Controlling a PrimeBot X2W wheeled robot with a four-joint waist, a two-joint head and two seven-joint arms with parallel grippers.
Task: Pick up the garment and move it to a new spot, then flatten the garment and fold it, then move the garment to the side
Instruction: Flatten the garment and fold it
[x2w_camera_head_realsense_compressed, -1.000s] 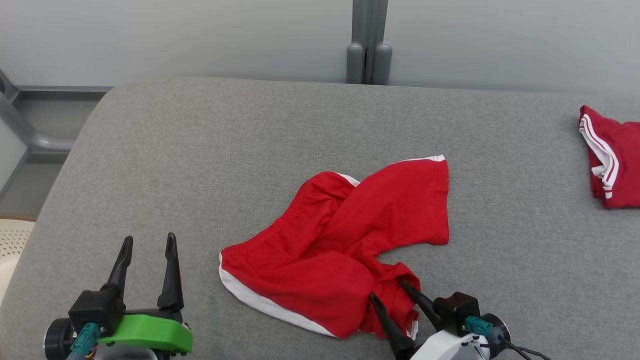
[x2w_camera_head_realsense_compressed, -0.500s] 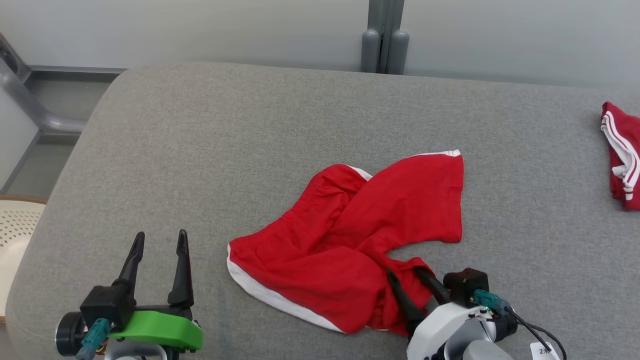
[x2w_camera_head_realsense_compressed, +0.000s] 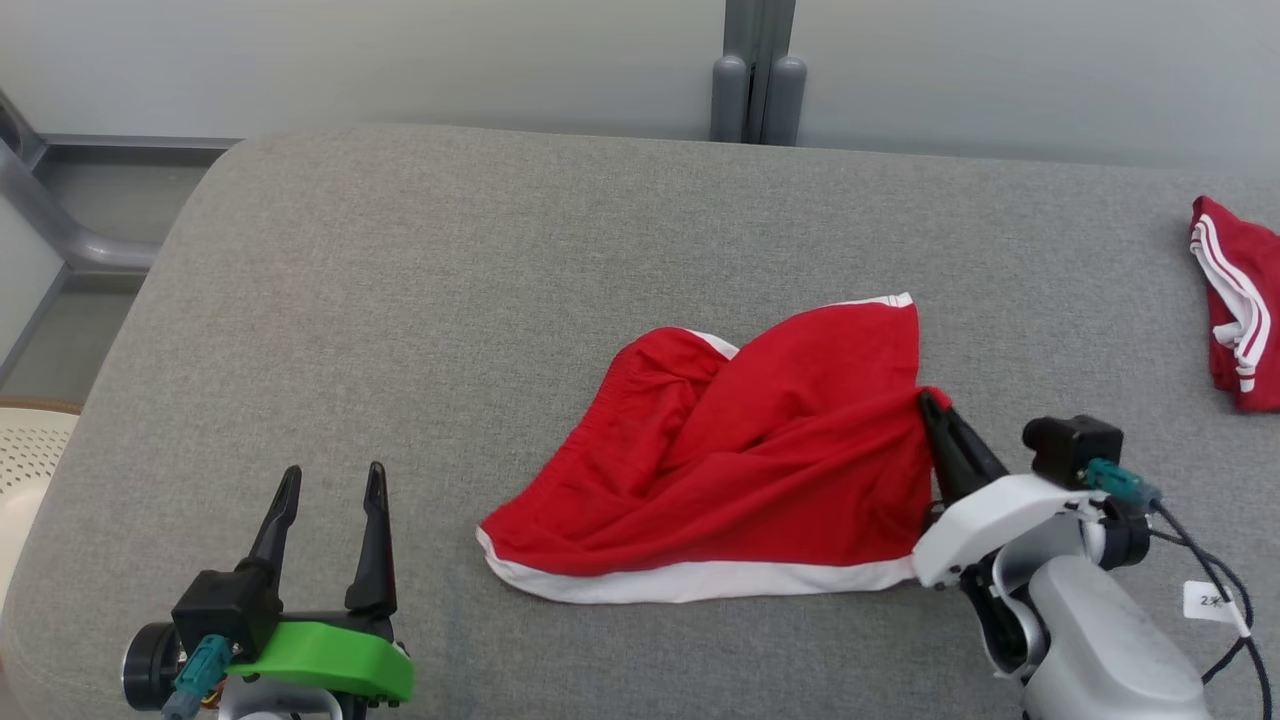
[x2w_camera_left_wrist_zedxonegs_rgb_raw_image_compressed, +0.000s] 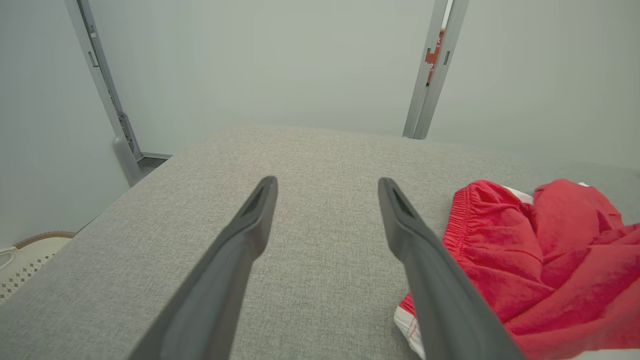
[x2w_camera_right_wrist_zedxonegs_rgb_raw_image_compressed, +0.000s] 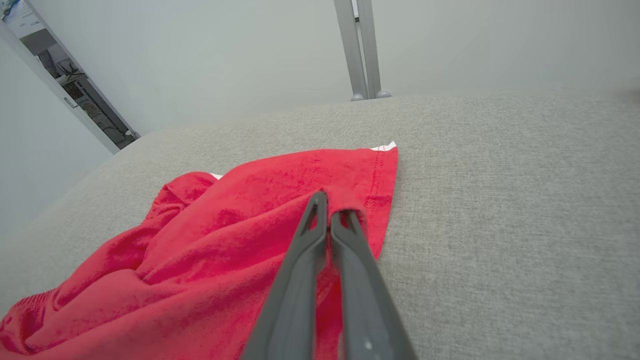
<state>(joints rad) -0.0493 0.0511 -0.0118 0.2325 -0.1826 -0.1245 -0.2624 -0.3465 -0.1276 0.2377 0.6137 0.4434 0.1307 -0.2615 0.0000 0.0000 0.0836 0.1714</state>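
Note:
The garment (x2w_camera_head_realsense_compressed: 760, 460) is a pair of red shorts with white trim, lying rumpled on the grey padded table (x2w_camera_head_realsense_compressed: 500, 280). My right gripper (x2w_camera_head_realsense_compressed: 932, 403) is shut on the garment's right edge and holds that fold lifted; the right wrist view has the closed fingers (x2w_camera_right_wrist_zedxonegs_rgb_raw_image_compressed: 327, 220) pinching red cloth (x2w_camera_right_wrist_zedxonegs_rgb_raw_image_compressed: 225, 235). My left gripper (x2w_camera_head_realsense_compressed: 332, 480) stands open at the lower left, well apart from the garment. In the left wrist view its fingers (x2w_camera_left_wrist_zedxonegs_rgb_raw_image_compressed: 260, 200) spread over bare table, with the garment (x2w_camera_left_wrist_zedxonegs_rgb_raw_image_compressed: 540, 250) to their right.
A second red piece with white stripes (x2w_camera_head_realsense_compressed: 1235, 305) lies folded at the table's far right edge. A grey post (x2w_camera_head_realsense_compressed: 755, 75) stands behind the table. A pale perforated basket (x2w_camera_head_realsense_compressed: 25, 455) sits off the left edge.
My right gripper closed on the garment's lower right corner and carried it up and to the right, stretching the white-trimmed hem into a straight line. The head camera shifted slightly. The left arm stayed put.

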